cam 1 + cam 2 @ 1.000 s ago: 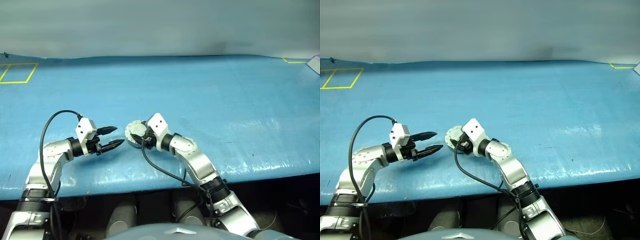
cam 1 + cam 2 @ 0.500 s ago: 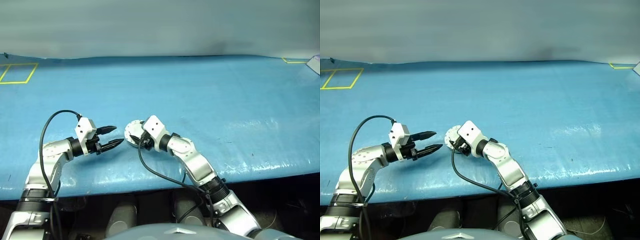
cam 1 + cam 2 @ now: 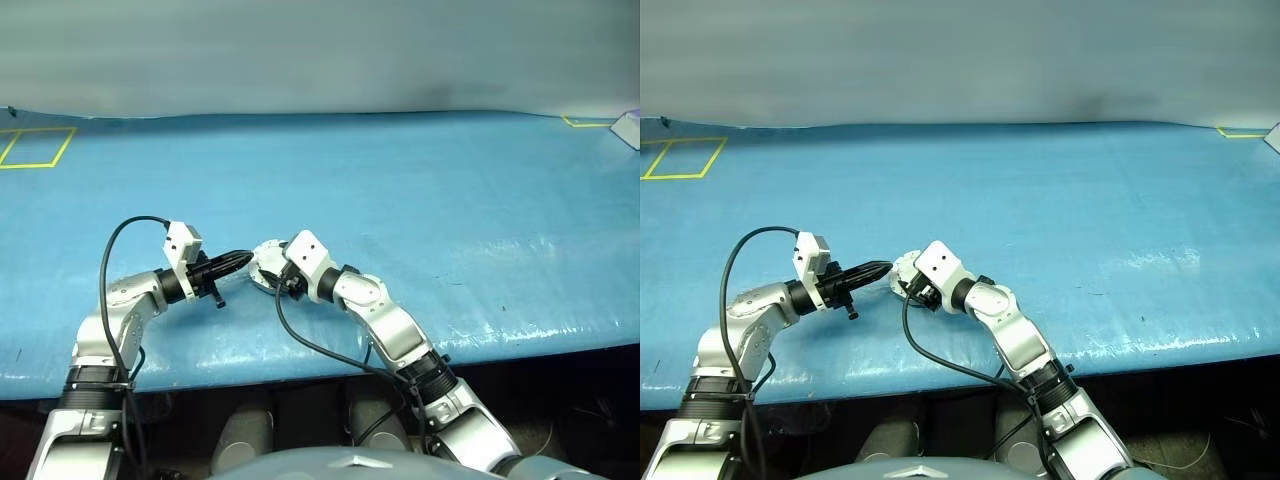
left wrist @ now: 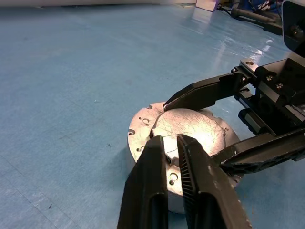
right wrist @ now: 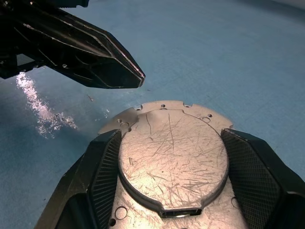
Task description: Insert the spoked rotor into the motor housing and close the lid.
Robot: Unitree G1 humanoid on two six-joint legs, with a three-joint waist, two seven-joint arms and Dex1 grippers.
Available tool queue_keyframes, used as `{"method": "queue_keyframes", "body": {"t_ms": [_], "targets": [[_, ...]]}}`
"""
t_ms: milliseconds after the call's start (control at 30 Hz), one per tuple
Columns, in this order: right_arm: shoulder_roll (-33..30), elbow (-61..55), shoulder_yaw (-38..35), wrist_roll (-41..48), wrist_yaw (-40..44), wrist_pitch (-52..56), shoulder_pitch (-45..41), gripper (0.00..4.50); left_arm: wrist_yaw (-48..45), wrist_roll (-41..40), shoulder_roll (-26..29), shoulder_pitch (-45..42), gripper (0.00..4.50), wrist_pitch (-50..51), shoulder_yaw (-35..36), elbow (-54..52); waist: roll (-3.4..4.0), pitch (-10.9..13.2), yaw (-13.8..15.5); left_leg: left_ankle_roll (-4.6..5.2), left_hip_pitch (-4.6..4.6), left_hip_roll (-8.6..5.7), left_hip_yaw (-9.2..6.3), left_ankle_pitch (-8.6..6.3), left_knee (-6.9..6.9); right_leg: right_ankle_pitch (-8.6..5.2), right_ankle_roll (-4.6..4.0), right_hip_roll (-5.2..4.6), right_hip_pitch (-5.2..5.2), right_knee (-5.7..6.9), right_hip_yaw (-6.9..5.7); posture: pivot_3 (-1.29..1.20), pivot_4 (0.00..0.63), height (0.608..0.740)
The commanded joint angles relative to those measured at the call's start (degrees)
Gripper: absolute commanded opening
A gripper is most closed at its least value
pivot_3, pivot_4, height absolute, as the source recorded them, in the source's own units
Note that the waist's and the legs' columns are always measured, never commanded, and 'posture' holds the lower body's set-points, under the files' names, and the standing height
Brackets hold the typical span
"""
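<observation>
The motor housing (image 3: 262, 268) sits on the blue table, a squat silver casing. Its lid (image 5: 171, 155), a scratched grey disc, lies flat on top of it. The spoked rotor is hidden. My right gripper (image 5: 170, 136) reaches in from the right, its two black fingers (image 5: 102, 167) pressed against opposite sides of the round top. My left gripper (image 4: 167, 138) comes from the left, shut with nothing in it. Its tips hover just above the casing's near rim (image 4: 143, 143), in the left eye view right at the casing's left edge.
The blue table cover (image 3: 420, 200) stretches wide behind and to the right. A yellow tape square (image 3: 35, 147) marks the far left, and a yellow corner (image 3: 585, 122) and a pale object (image 3: 630, 128) the far right. The table's front edge (image 3: 300, 365) runs just below both arms.
My left gripper has shut and moved right, up to the casing, with its wrist rolled. My right gripper has stayed around the casing.
</observation>
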Motion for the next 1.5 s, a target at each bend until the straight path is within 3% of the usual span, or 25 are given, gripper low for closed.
{"method": "queue_keyframes", "body": {"t_ms": [33, 367, 733, 1267, 1400, 1500], "targets": [[-0.68, 2.12, -0.12, -1.89, -1.39, 1.3, 0.72, 3.01, 0.34, 1.68, -0.23, -0.87, 0.03, -1.23, -1.03, 1.01, 0.0, 0.0, 0.03, 0.0, 0.0, 0.0, 0.01, 0.0, 0.0, 0.0, 0.0, 0.0, 0.01, 0.0, 0.0, 0.0, 0.15, 0.74], [-0.75, 1.63, -0.61, -1.8, -2.17, 1.23, 1.08, 3.01, 1.71, 6.31, -0.34, -0.33, 0.03, -2.45, -3.94, 2.52, 0.01, -0.09, 0.16, 0.0, 0.03, 0.02, 0.03, 0.0, 0.01, 0.0, 0.0, -0.01, 0.04, 0.0, 0.0, 0.0, 0.15, 0.74], [-0.83, 1.33, -0.7, -1.51, -2.36, 1.31, 1.27, 3.01, 0.01, 1.81, -0.48, 1.46, 0.03, 3.57, -2.76, -0.07, 0.12, -0.31, 0.39, 0.0, 0.03, 0.21, 0.06, 0.0, 0.0, -0.01, 0.0, -0.04, 0.05, -0.02, -0.01, 0.0, 0.15, 0.74], [-1.03, -1.65, -2.94, 2.18, -0.04, 3.65, 1.54, 3.01, 3.07, 4.78, -0.52, 1.13, 0.03, 1.53, -3.9, 1.23, 0.13, -0.32, 0.82, -0.02, 0.01, 0.27, 0.13, -0.01, 0.0, -0.02, -0.02, -0.05, 0.04, -0.03, -0.01, 0.0, 0.15, 0.74], [-1.86, -3.96, -3.31, 2.72, 0.5, 3.63, 1.85, 4.35, 2.93, 4.31, -0.63, 1.03, 0.0, 1.9, -3.96, 0.88, 0.12, -0.32, 1.24, -0.03, -0.05, 0.24, 0.13, -0.03, -0.04, -0.02, -0.02, -0.09, 0.02, -0.14, -0.01, 0.0, 0.15, 0.74], [-1.8, -6.96, -4.3, 4.52, 1.3, 2.8, 2.56, 4.46, 2.9, 4.34, -0.54, 1.11, 0.0, 2.3, -4.18, 0.77, 0.13, -0.31, 1.42, -0.02, -0.08, 0.23, 0.13, -0.09, -0.06, -0.02, -0.02, -0.09, 0.0, -0.17, -0.01, 0.0, 0.15, 0.74]]}}
